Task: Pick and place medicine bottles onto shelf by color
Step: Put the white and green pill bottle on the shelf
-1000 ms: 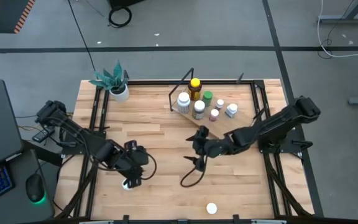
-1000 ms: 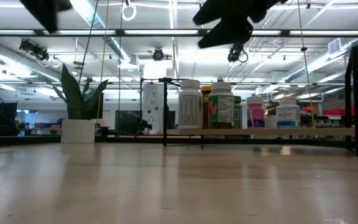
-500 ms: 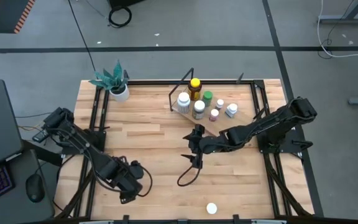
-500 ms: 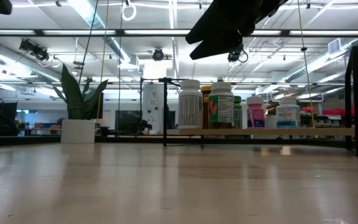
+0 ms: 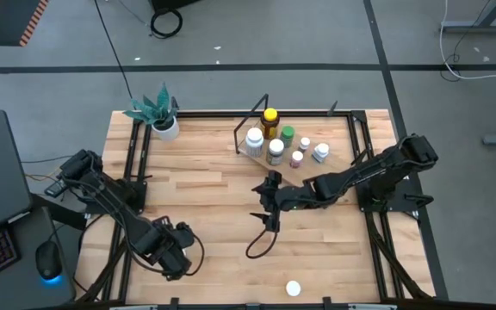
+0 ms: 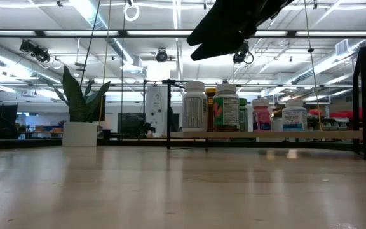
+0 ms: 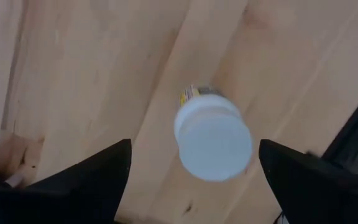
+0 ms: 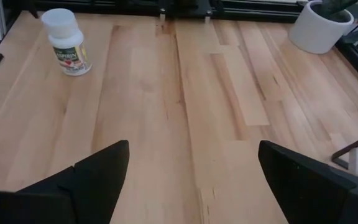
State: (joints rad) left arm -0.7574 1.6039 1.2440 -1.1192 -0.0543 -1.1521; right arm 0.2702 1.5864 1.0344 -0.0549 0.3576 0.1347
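A white-capped medicine bottle point(image 7: 213, 137) stands upright on the table near its front left. My left gripper point(image 5: 172, 258) hangs open right above it, pointing down and hiding it in the high view. Its fingers point(image 7: 104, 177) stand on either side of the bottle and clear of it. A labelled white-capped bottle point(image 8: 67, 43) shows in the right wrist view. My right gripper point(image 5: 269, 202) is open over the table's middle, with nothing between its fingers. The shelf point(image 5: 304, 172) at the far middle carries several bottles point(image 5: 275, 151). Another white bottle point(image 5: 293, 288) stands near the front edge.
A white pot with a green plant point(image 5: 164, 125) stands at the far left corner. Black frame rails point(image 5: 132, 172) run along the table's left and right sides. A black cable loop point(image 5: 261, 245) hangs below my right arm. Bare wood lies between the two grippers.
My left gripper has gone toward the table's near edge and sunk, tipping to point down. It now covers the white-capped bottle, which showed beside it in the high view a second ago. My right gripper has crept a little toward the table's left.
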